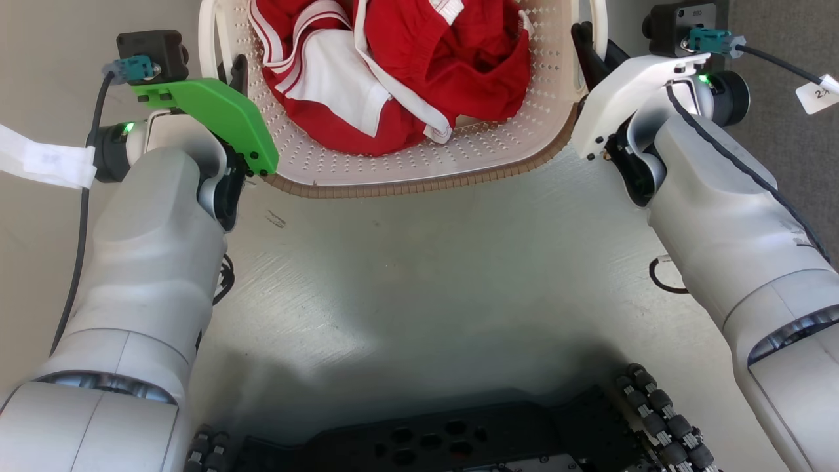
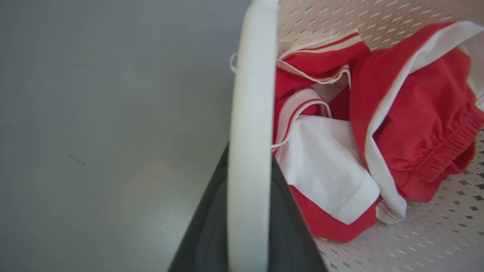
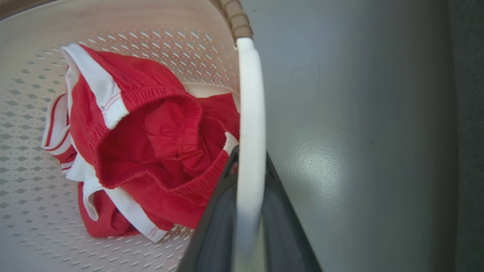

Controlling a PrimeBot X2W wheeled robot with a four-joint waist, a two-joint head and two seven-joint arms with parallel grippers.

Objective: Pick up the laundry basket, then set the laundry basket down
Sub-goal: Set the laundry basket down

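Left gripper (image 1: 237, 73), right gripper (image 1: 586, 51) clamped on laundry basket (image 1: 406, 189) handles, upper frame. Likely lift in hand; next: level set-down.

Laundry basket (image 1: 419, 164) at 12 o'clock in head view, far end cut off by the frame. Cream-white plastic, rounded corners, walls and bottom dotted with small diamond holes. Brown woven-look rim (image 1: 406, 189) along the near edge. Opening faces up. White loop handles at 9 o'clock (image 1: 208, 39) and 3 o'clock (image 1: 600, 26), each clamped between dark fingers (image 2: 206, 234). Red-and-white clothes (image 1: 419, 72) heaped inside. Resting or lifted: cannot tell.
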